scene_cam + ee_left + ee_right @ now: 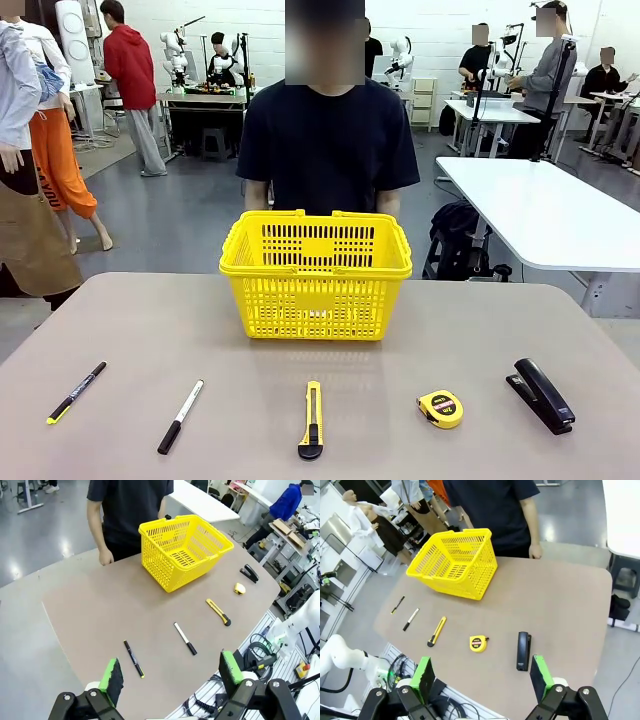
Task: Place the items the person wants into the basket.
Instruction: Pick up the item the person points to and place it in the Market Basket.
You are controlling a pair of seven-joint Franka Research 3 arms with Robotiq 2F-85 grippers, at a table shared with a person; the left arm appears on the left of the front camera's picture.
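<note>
We saw the marker (pixel 181 416), tape measure (pixel 440 408) and stapler (pixel 543 395) lying on the desk (pixel 130 340) on our side of the empty yellow basket (pixel 316 305). We judged nothing placed yet, with all three left. Our left gripper (pixel 171 672) and right gripper (pixel 481 677) hung spread, holding nothing.

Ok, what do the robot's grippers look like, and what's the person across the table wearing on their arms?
The left gripper and right gripper each have two black, angular fingers tipped with bright green pads. The person wears a plain black T-shirt with short sleeves.
</note>
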